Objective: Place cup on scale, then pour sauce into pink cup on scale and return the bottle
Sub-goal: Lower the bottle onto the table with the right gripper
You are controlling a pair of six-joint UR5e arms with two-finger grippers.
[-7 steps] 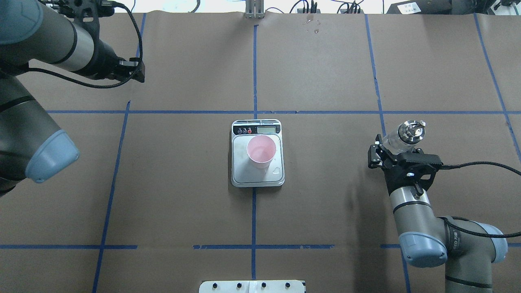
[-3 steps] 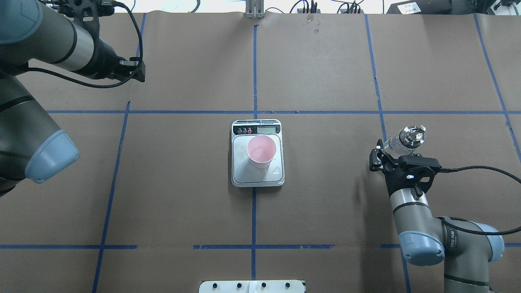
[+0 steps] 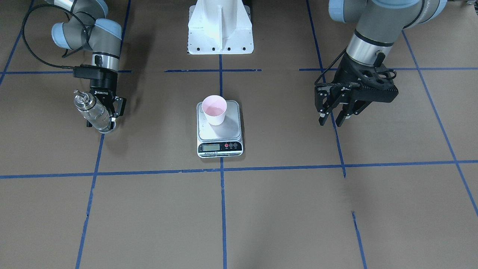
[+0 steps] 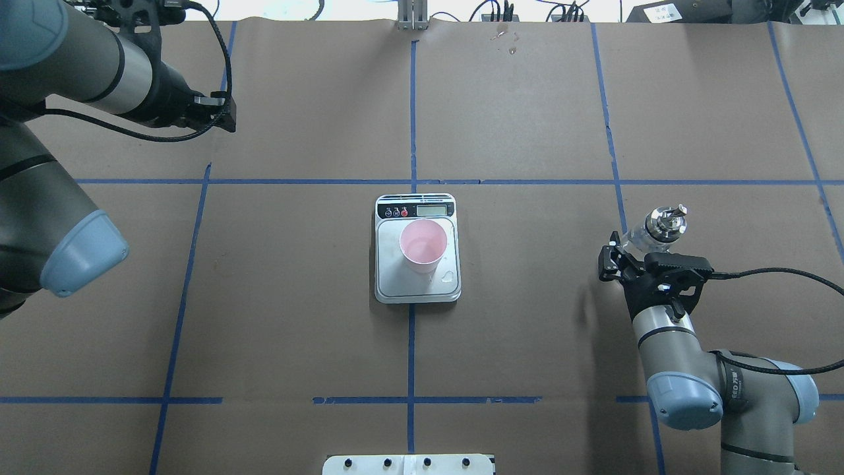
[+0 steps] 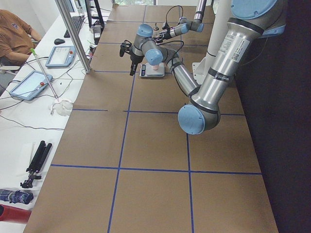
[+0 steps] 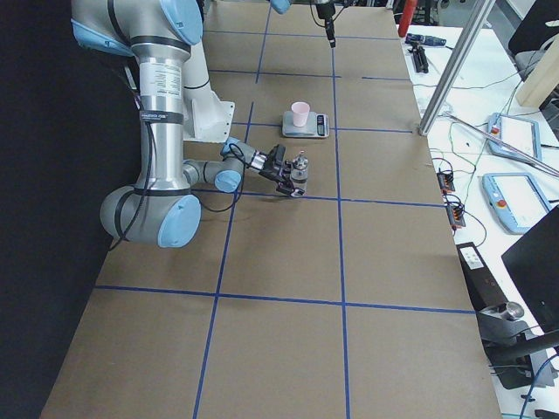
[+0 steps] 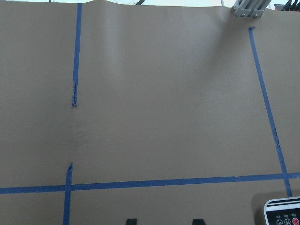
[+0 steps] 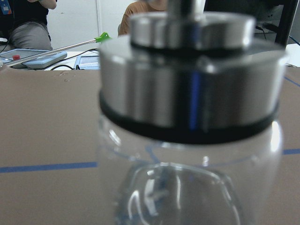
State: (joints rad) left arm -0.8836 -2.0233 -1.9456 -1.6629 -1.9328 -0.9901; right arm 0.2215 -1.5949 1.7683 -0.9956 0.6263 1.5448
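The pink cup stands upright on the steel scale at the table's middle; both also show in the front view, cup on scale. My right gripper is shut on the clear glass bottle at the table's right side. The front view shows this gripper holding the bottle slightly tilted, its base low by the table; I cannot tell whether it touches. The bottle's metal collar fills the right wrist view. My left gripper is open and empty, raised over the far left.
Blue tape lines divide the brown paper table cover. A white mount plate sits at the robot's base. The left wrist view shows bare paper and the scale's corner. Operators' desks with tablets lie beyond the far edge.
My right gripper has sunk toward the table with the bottle, which now looks smaller and more upright. The left arm, the cup and the scale have not moved.
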